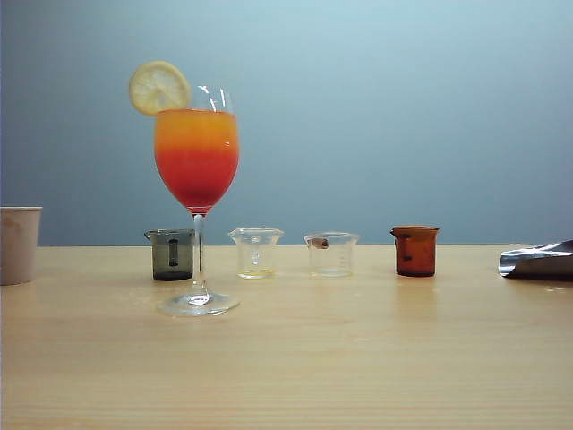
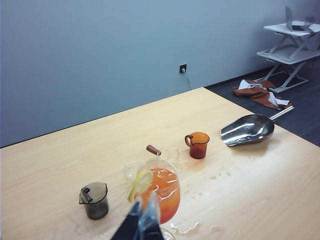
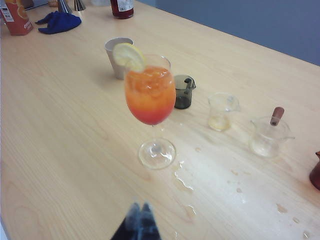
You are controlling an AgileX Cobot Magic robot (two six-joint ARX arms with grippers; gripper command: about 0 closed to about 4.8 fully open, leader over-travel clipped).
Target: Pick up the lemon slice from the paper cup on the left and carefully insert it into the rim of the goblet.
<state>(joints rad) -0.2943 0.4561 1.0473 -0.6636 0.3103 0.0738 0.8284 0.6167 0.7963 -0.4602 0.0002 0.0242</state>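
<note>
Judging by the lemon slice (image 1: 158,87) sitting on the goblet (image 1: 197,161) rim, your task looks done; the paper cup (image 1: 19,244) stands aside on the table (image 1: 358,358). The left hand (image 2: 142,222) and right hand (image 3: 139,222) are both closed, empty, clear of the glass.

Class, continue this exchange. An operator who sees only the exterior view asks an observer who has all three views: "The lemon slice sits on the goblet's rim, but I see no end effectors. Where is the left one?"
Observer: The left end effector is shut, close beside the goblet, near the slice.
Operator: And the right one?
Observer: The right end effector is shut too, set back from the goblet's foot, over bare table.
Operator: From here the table looks dry. Is it?
Observer: No. Spilled drops lie beside the foot.
</note>
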